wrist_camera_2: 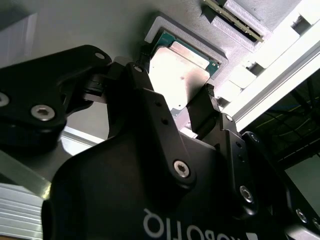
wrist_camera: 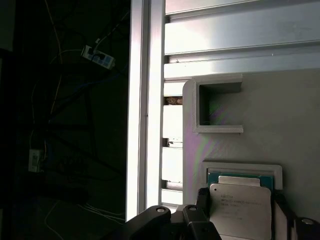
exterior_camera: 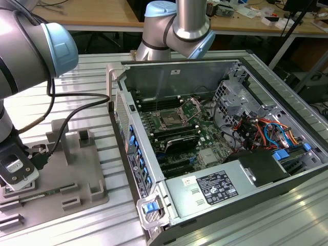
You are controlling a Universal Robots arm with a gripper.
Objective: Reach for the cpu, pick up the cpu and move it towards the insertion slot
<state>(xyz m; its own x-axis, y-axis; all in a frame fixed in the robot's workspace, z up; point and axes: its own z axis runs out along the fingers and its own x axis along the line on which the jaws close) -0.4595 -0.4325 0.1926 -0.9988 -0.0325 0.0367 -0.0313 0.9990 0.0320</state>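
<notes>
Black gripper (wrist_camera_2: 174, 82): clamped against opposite edges of the cpu (wrist_camera: 240, 207). Silvery chip not yet lifted, seated in its nest in the grey fixture tray (wrist_camera: 260, 110). Reach judged done; lift and transfer outstanding. Far: insertion slot (exterior_camera: 169, 121), well apart, on the motherboard (exterior_camera: 205, 134) inside the open computer case (exterior_camera: 174, 72).

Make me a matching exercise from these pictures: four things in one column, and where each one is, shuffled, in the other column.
Things
1. cpu
2. insertion slot
3. gripper
4. grey fixture tray

Places
A. on the green motherboard inside the open computer case
B. flat on the ribbed metal table, to the exterior view's left of the case
C. seated in a raised frame on the tray
D. poised directly over the cpu

Pairs: 1-C; 2-A; 3-D; 4-B
</notes>
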